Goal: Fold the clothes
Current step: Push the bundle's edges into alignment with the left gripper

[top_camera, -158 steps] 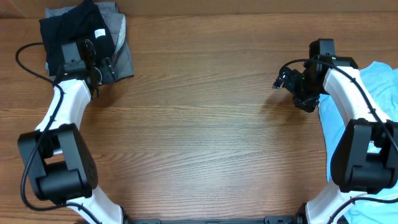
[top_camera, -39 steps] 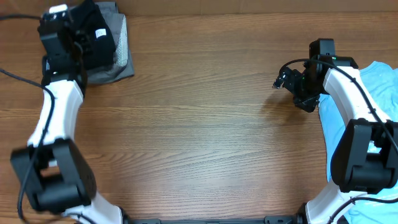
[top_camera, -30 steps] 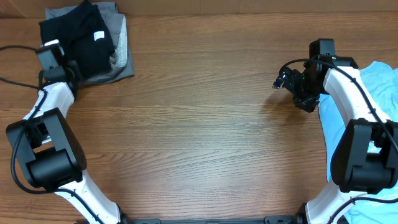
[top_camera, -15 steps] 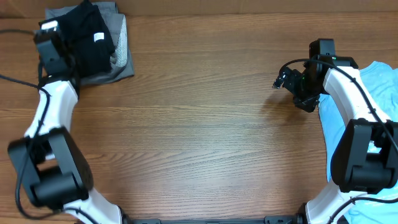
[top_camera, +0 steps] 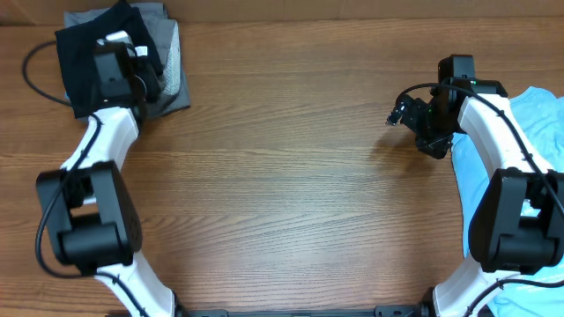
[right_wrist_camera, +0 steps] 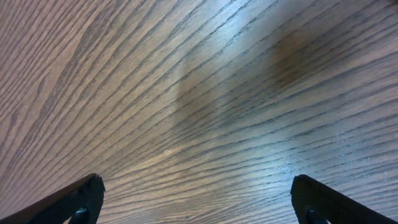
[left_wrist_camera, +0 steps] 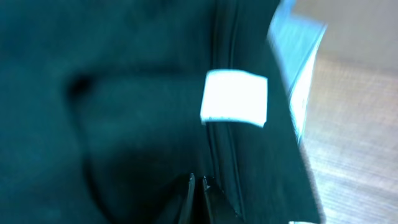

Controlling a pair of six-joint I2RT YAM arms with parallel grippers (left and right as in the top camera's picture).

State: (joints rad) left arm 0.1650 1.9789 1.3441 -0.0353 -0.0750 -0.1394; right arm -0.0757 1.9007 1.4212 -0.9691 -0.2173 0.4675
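**Left claw** point(left_wrist_camera: 197, 190): jaws nearly together, low over the folded plain black T-shirt point(top_camera: 84, 48) beside its small white neck label point(left_wrist_camera: 235, 98). The shirt lies on a grey garment point(top_camera: 174, 75) at the wooden tabletop's point(top_camera: 282, 185) far left corner, the arm stretched forward. Whether cloth is pinched cannot be told. The grip should probably take one edge layer only.

**Right claw** point(right_wrist_camera: 196, 208): spread wide, empty, above bare wood near the light-blue T-shirt point(top_camera: 551, 114).

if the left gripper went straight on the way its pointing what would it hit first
The black T-shirt: the shut left gripper points straight into its dark fabric, near the white neck label. The wrist view is blurred, so I cannot tell whether it already touches the cloth.
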